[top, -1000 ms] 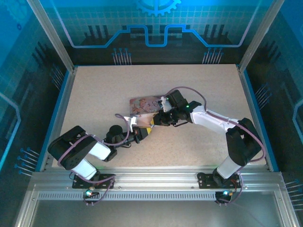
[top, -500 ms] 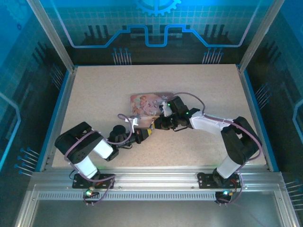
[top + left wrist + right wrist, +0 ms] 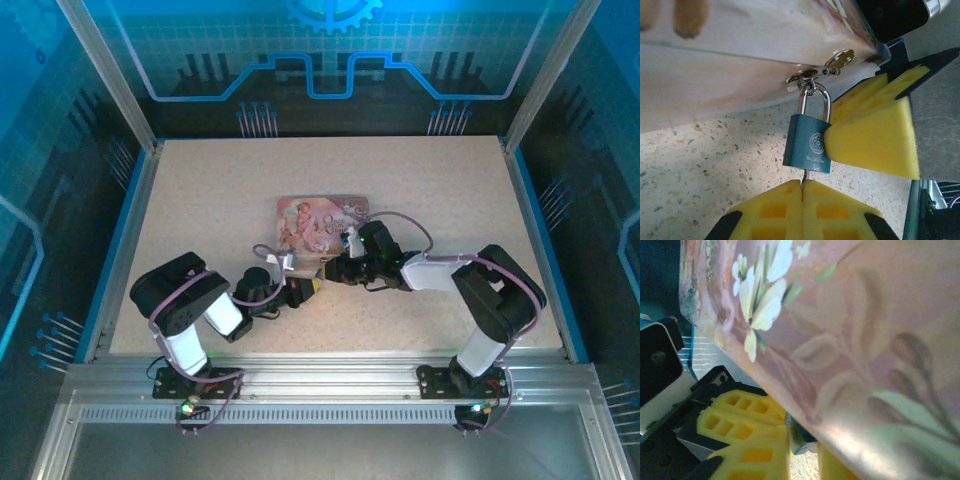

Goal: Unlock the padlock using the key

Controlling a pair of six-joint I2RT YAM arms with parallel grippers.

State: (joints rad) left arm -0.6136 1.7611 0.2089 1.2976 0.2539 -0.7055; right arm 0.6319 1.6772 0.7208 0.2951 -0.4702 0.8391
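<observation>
The padlock (image 3: 807,142), a teal-blue body stamped with a round logo under a silver shackle, hangs from the clasp on the near edge of the pink tin (image 3: 322,215) at the table's (image 3: 200,200) middle. The left gripper (image 3: 802,200) pinches the thin key (image 3: 803,179) below the lock's base, and the right gripper (image 3: 799,457) is parted at the padlock's side

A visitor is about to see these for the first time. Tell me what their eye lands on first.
The teal padlock stands out first, hanging from the hasp of the pink tin at mid-table. The left gripper pinches the thin key, with the key's tip at the padlock's underside. The right gripper is parted beside the padlock body.
</observation>
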